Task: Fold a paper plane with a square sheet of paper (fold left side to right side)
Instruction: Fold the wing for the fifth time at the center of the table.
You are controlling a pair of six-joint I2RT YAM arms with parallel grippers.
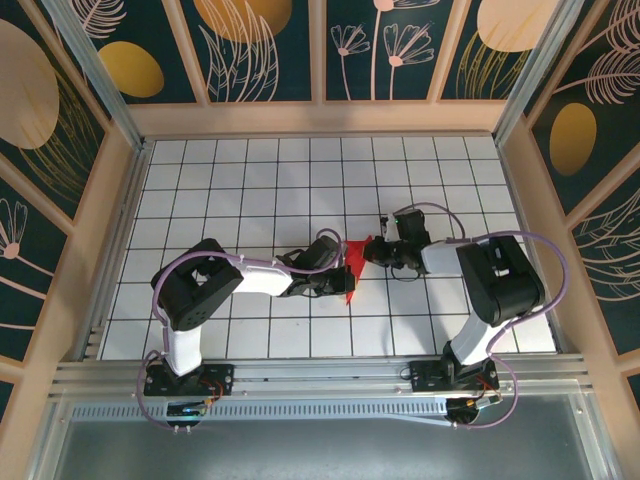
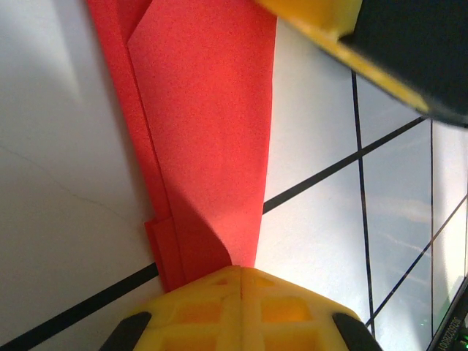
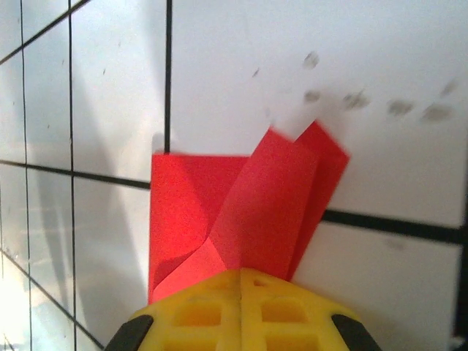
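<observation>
From above, my left arm rises from its base at the near left edge of the white gridded table (image 1: 250, 180). It bends sharply at a raised elbow, then stretches low and to the right toward the middle of the table. My left gripper (image 1: 335, 277) ends that reach, pointing right, and its tip meets the lower end of the red paper (image 1: 352, 264).

In my left wrist view, the two yellow fingers of my left gripper (image 2: 241, 276) are pressed flat together with no gap. They are closed on the near end of the red paper (image 2: 212, 110). The paper runs away from the fingers as a long, narrow, folded strip, with layered edges showing along its left side. It casts a soft shadow on the table to its left.

At the table's centre in the overhead view, the paper is a small, slim red shape. It stands tilted between my two grippers, which nearly meet.

My right arm climbs from its base at the near right edge, folds at a high elbow, and reaches left. My right gripper (image 1: 380, 250) points left at the paper's upper end.

In my right wrist view, my right gripper (image 3: 241, 278) also has its yellow fingers shut tight together, clamped on the red paper (image 3: 248, 197). Beyond the fingertips, two creased flaps overlap, fanning out over a black grid line.
</observation>
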